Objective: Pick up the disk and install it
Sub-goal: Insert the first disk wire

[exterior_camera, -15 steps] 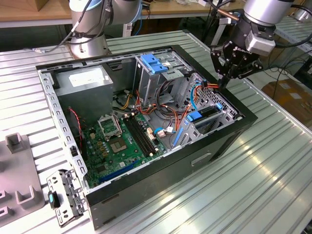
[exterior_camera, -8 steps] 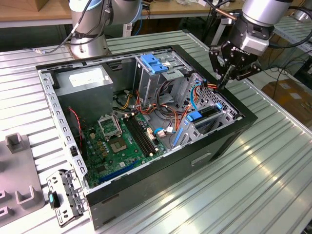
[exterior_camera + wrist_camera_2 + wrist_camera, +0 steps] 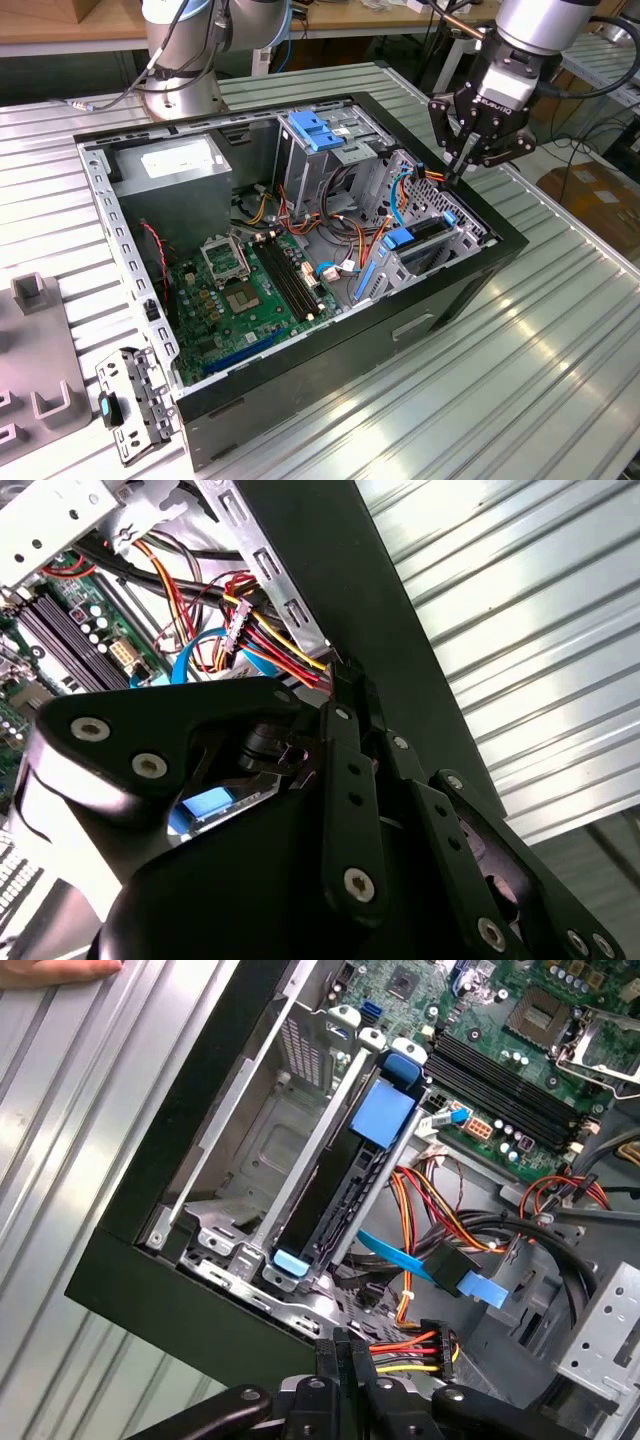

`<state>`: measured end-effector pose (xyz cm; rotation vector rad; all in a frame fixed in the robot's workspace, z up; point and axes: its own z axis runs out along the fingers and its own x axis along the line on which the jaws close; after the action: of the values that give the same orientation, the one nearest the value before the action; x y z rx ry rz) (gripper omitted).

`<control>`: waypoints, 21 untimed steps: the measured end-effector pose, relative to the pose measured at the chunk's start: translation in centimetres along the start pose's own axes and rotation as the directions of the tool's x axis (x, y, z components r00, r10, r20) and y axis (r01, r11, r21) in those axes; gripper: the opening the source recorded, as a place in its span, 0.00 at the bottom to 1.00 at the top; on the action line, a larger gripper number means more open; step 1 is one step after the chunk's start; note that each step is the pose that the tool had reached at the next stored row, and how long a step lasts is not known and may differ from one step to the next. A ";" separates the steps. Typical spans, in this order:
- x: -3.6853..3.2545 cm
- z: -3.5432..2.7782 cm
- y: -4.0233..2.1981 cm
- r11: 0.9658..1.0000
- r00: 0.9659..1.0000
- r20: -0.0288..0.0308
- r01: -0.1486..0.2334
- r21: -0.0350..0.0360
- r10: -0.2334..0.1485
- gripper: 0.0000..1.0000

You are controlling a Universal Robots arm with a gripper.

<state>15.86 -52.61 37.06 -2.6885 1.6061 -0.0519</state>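
We are seeing the disk [image 3: 428,230] already sitting in the grey cage [image 3: 440,255] at the corner of the open case [image 3: 330,350], on the exterior view's right. It is standing on its thin edge, not lying flat. Its long axis is running from the middle of the case out to the black side wall. In the first wrist view the disk [image 3: 335,1195] is showing its dark side between two metal rails. The end with the big blue tab is pointing to the board [image 3: 520,1050], and the end with the small light-blue tab is pointing to the wall.

The gripper [image 3: 455,172] is hanging above the case rim, just beside the cage and apart from the disk. Its fingers [image 3: 330,1365] are standing narrow, almost together. The red, yellow and black wires [image 3: 400,1348] are running into the tips, so the fingers seem to be pinching them just beside the connector [image 3: 437,1338]. In the second wrist view the same wires [image 3: 285,650] are meeting the gripper [image 3: 345,680].
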 end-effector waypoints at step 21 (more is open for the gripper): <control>-0.01 0.01 0.01 0.998 0.998 -0.002 -0.066 -0.001 0.066 0.16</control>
<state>15.85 -52.61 37.05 -2.6345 1.6953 -0.0523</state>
